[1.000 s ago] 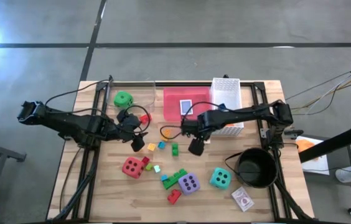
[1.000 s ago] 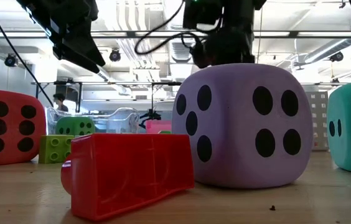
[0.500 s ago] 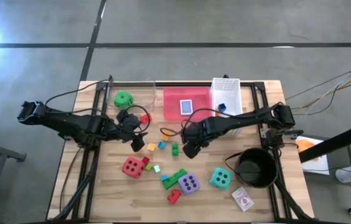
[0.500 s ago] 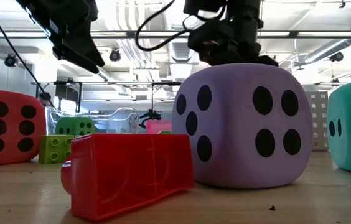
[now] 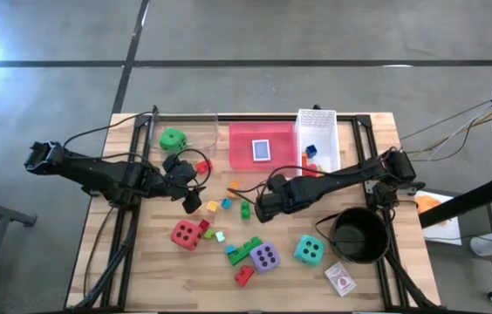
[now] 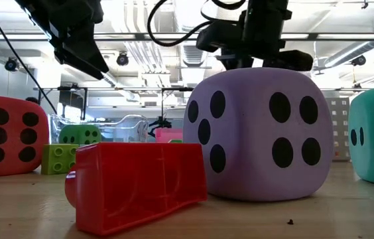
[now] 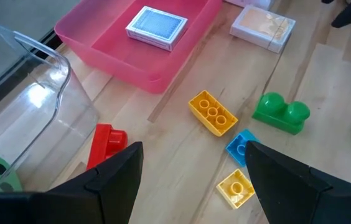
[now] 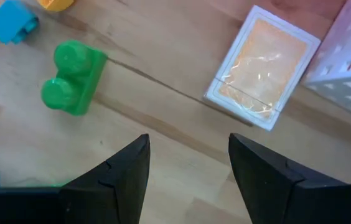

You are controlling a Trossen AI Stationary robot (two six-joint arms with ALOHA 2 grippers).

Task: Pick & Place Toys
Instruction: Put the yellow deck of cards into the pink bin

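The orange card pack [image 8: 262,67] lay flat mid-table, just beside the pink tray [image 5: 246,157] — light, stiff, probably slick, best pinched across its short edges. The right gripper [image 8: 188,168] hovered over it, open and empty; the left gripper [image 7: 191,180] waited open toward the table's left edge.

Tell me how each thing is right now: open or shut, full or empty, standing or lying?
left gripper: open, empty, above the table.
right gripper: open, empty, above the table.
pink tray: holds one blue card pack, lying flat.
white mesh basket: holds a few small bricks.
black pot: upright, no lid.
red brick: lying on its side.
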